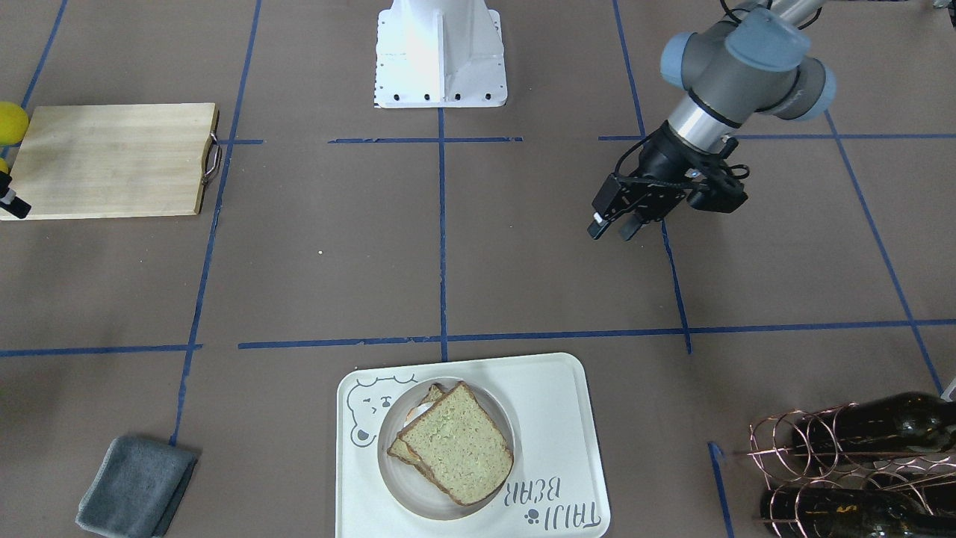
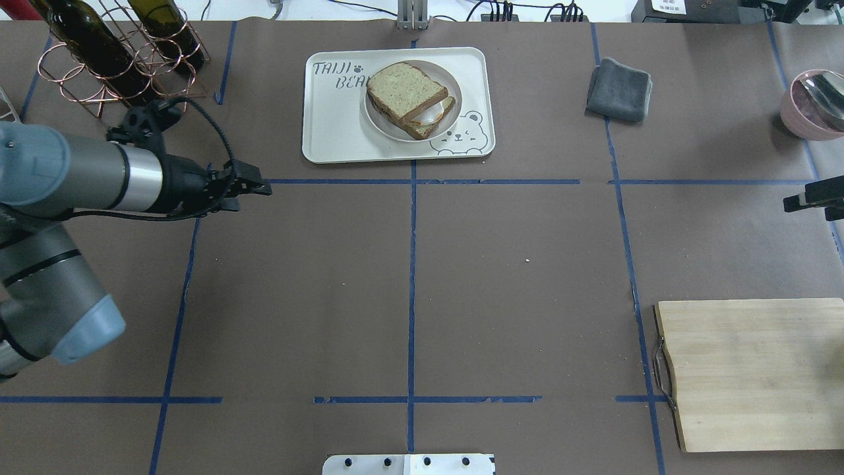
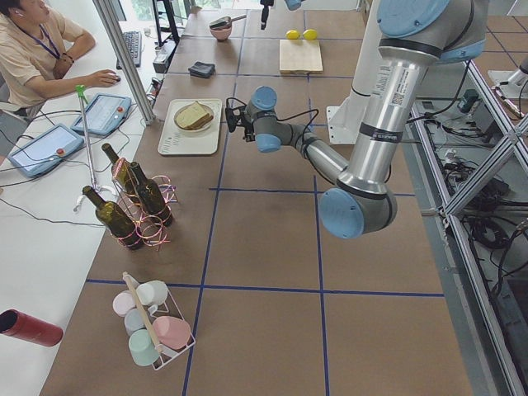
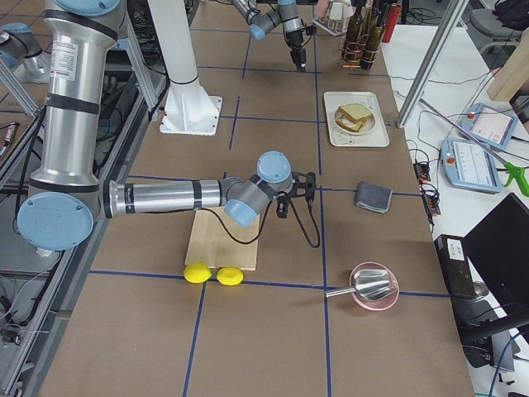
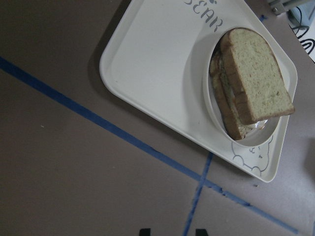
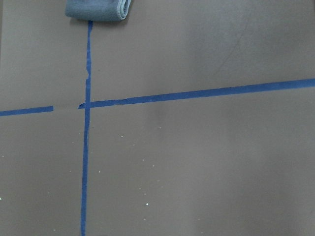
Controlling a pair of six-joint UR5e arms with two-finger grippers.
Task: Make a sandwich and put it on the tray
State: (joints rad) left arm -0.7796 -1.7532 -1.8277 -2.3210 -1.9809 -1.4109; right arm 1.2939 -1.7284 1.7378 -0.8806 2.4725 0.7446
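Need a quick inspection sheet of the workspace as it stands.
Surface: brown paper table, blue tape grid, a few crumbs.
Job's things: sandwich on a white plate, and the plate is on the tray; looks done.
Clutter: cutting board, grey cloth, racked wine bottles, pink bowl, two lemons.
Grippers: left gripper open, empty, hovering off the tray; right gripper by the board, open, empty.
Cables: black cable looped at the left wrist.
Surroundings: operator seated at a side desk.
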